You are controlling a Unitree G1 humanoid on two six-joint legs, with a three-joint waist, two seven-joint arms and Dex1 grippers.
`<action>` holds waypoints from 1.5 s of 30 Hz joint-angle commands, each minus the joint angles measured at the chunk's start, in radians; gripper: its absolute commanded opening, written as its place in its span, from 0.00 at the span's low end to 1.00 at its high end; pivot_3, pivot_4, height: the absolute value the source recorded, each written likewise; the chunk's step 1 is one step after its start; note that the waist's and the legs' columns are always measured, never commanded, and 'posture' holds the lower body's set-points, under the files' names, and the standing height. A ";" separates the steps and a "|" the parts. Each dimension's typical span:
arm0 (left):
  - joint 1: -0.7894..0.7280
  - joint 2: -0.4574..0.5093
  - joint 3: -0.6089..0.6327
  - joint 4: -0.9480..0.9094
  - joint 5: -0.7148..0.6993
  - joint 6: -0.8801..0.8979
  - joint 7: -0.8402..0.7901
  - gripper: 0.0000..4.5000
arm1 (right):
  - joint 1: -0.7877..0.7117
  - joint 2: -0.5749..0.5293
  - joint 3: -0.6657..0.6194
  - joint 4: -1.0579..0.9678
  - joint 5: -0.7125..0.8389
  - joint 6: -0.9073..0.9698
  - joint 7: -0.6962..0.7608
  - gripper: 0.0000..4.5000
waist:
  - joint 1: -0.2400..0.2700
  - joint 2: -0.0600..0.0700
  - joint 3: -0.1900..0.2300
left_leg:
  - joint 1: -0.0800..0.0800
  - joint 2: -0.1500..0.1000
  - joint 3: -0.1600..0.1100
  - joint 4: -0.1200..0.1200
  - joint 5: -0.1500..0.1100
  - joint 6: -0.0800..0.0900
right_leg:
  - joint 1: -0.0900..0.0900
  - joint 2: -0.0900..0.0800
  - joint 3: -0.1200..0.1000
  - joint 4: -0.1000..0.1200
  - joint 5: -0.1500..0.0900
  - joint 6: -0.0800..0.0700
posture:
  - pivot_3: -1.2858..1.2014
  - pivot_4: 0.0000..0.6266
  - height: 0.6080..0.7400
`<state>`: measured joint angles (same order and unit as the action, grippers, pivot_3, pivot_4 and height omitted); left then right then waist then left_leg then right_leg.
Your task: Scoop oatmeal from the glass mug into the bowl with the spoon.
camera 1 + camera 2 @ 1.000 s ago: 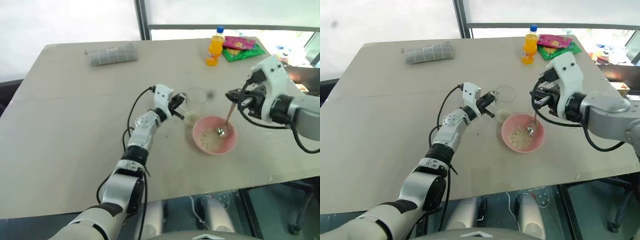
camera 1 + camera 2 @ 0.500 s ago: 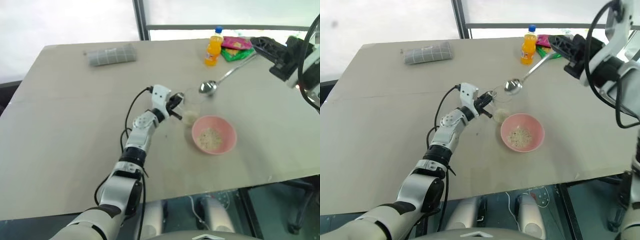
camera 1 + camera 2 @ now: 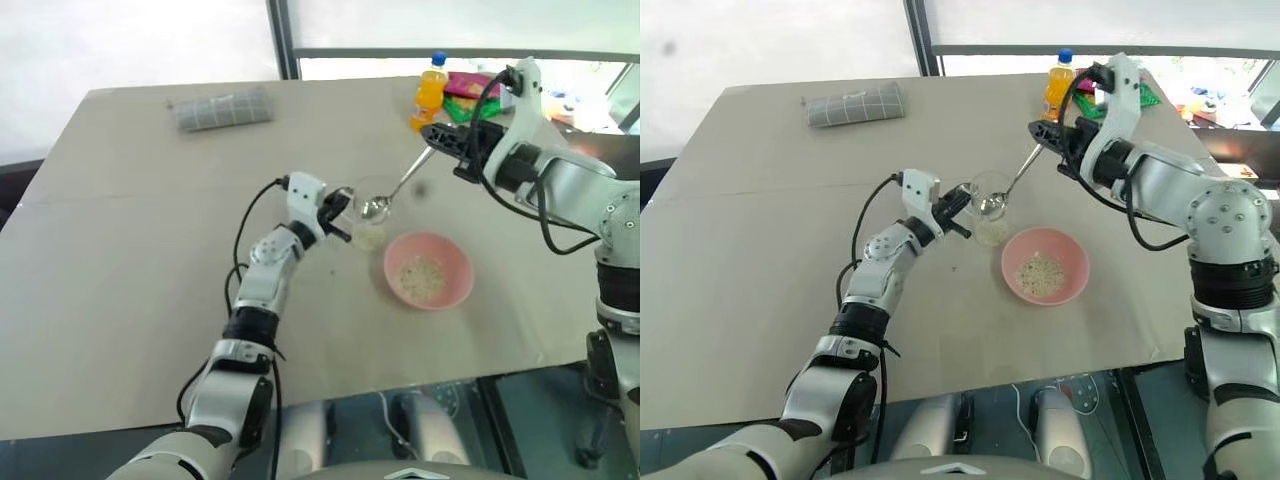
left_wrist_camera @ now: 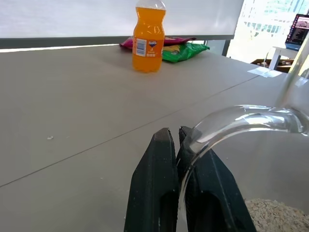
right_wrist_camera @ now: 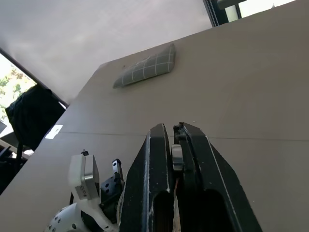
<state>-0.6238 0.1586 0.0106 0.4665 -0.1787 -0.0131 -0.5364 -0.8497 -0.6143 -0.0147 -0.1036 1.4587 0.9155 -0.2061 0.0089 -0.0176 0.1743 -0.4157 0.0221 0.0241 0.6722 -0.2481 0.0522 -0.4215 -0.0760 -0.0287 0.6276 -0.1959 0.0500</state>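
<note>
Mug [image 3: 368, 215] sits mid-table, just left of and touching-close to the pink bowl [image 3: 428, 270]; low layer of oatmeal [image 4: 277, 215] in its bottom, small heap already in the bowl too. Spoon [image 3: 400, 185] tip is at the mug's mouth, handle slanting up and away from the mug to the right gripper [image 3: 443, 138], which is clamped shut on the handle end. Left gripper [image 4: 176, 145] is closed on the mug, pinching the glass at the rim/handle side, steadying it.

Step in hand, I'd say: going back into the mug to be left there. Next move needs the spoon tipped down into the narrow mug and let go there, then the right gripper drawn away. Little clearance between spoon and glass wall; left hold matters.

Writing: orange bottle [image 4: 148, 35] beyond the mug at the far edge reads "Fanta". Snack packets [image 4: 183, 50] beside it, print not readable. Grey checked cloth roll [image 3: 225, 108] far from the mug, no text.
</note>
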 commanded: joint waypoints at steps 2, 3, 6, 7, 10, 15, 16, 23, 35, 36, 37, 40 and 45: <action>0.049 0.037 0.034 -0.091 -0.001 0.035 0.040 0.00 | -0.045 0.055 -0.029 0.006 -0.092 -0.014 0.097 0.43 | -0.002 0.000 0.000 | 0.000 0.000 0.000 0.000 0.000 0.000 | 0.000 0.000 0.000 0.000 0.000 0.000 | 0.52 0.24 1.00; 0.064 0.042 0.040 -0.112 -0.001 0.043 0.050 0.00 | -0.053 0.076 -0.036 0.015 -0.119 -0.034 0.102 0.49 | -0.003 0.000 0.000 | 0.000 0.000 0.000 0.000 0.000 0.000 | 0.000 0.000 0.000 0.000 0.000 0.000 | 0.52 0.24 1.00; 0.116 0.059 0.066 -0.182 -0.007 0.058 0.089 0.00 | -0.076 0.122 -0.070 0.066 -0.214 -0.100 0.123 0.61 | -0.011 0.000 0.000 | 0.000 0.000 0.000 0.000 0.000 0.000 | 0.000 0.000 0.000 0.001 0.000 0.000 | 0.52 0.24 1.00; 0.128 0.064 0.073 -0.200 -0.010 0.066 0.101 0.00 | -0.081 0.130 -0.080 0.081 -0.240 -0.110 0.133 0.61 | -0.012 0.000 0.000 | 0.000 0.000 0.000 0.000 0.000 0.000 | 0.000 0.000 0.000 0.001 0.000 0.000 | 0.52 0.24 1.00; 0.164 0.080 0.102 -0.258 -0.020 0.078 0.133 0.00 | -0.090 0.142 -0.105 0.118 -0.301 -0.121 0.154 0.61 | -0.012 0.000 0.000 | 0.000 0.000 0.000 0.000 0.000 0.000 | 0.000 0.000 0.000 0.000 0.000 0.000 | 0.52 0.24 1.00; 0.200 0.099 0.151 -0.307 -0.028 0.081 0.188 0.00 | -0.087 0.163 -0.130 0.148 -0.378 -0.111 0.193 0.61 | -0.018 0.000 0.000 | 0.000 0.000 0.000 -0.001 0.000 0.000 | -0.001 0.000 0.000 0.001 0.000 0.000 | 0.52 0.24 1.00; 0.202 0.100 0.154 -0.310 -0.030 0.084 0.192 0.00 | -0.087 0.169 -0.135 0.152 -0.388 -0.109 0.196 0.61 | -0.018 0.000 0.000 | 0.000 0.000 0.000 -0.001 0.000 0.000 | -0.001 0.000 0.000 0.001 0.000 0.000 | 0.52 0.24 1.00; 0.211 0.087 0.153 -0.328 -0.030 0.093 0.210 0.46 | -0.089 0.204 -0.151 0.151 -0.455 -0.089 0.230 0.62 | -0.018 0.000 0.000 | -0.001 0.000 0.000 -0.001 0.000 0.000 | -0.002 0.000 0.000 0.001 0.000 0.000 | 0.52 0.24 1.00; 0.237 0.092 0.143 -0.384 -0.037 0.131 0.199 0.71 | -0.065 0.215 -0.201 0.106 -0.498 -0.041 0.250 0.62 | -0.018 0.000 0.000 | -0.001 0.000 0.000 -0.001 0.000 0.000 | -0.002 0.000 0.000 0.001 0.000 0.000 | 0.52 0.24 1.00; 0.248 0.097 0.141 -0.405 -0.039 0.143 0.193 0.71 | -0.053 0.212 -0.205 0.095 -0.500 -0.038 0.253 0.62 | -0.018 0.000 0.000 | -0.001 0.000 0.000 -0.001 0.000 0.000 | -0.002 0.000 0.000 0.001 0.000 0.000 | 0.52 0.24 1.00; 0.260 0.101 0.139 -0.427 -0.044 0.155 0.185 0.71 | -0.040 0.209 -0.209 0.082 -0.502 -0.035 0.257 0.62 | -0.017 0.000 0.000 | -0.001 0.000 0.000 -0.001 0.000 0.000 | -0.002 0.000 0.000 0.001 0.000 0.000 | 0.52 0.24 1.00; 0.304 0.108 0.135 -0.492 -0.059 0.195 0.170 0.71 | 0.033 0.184 -0.205 0.037 -0.544 -0.049 0.286 0.62 | -0.016 0.000 0.000 | -0.001 0.000 0.000 -0.002 0.000 0.000 | -0.002 0.000 0.000 0.000 0.000 0.000 | 0.52 0.24 1.00; 0.375 0.119 0.131 -0.605 -0.094 0.237 0.142 0.71 | 0.181 0.120 -0.186 -0.025 -0.684 -0.157 0.380 0.62 | -0.014 0.001 0.000 | -0.001 0.000 0.001 -0.002 0.000 0.000 | -0.002 -0.002 0.000 0.000 0.000 0.000 | 0.52 0.24 1.00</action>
<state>-0.2507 0.2699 0.1464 -0.0634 -0.2525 0.2213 -0.3820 -0.6722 -0.4726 -0.1915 -0.0683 0.8070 0.8072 0.1360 -0.0049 -0.0170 0.1747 -0.4168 0.0217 0.0246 0.6706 -0.2481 0.0520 -0.4232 -0.0775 -0.0284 0.6275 -0.1958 0.0500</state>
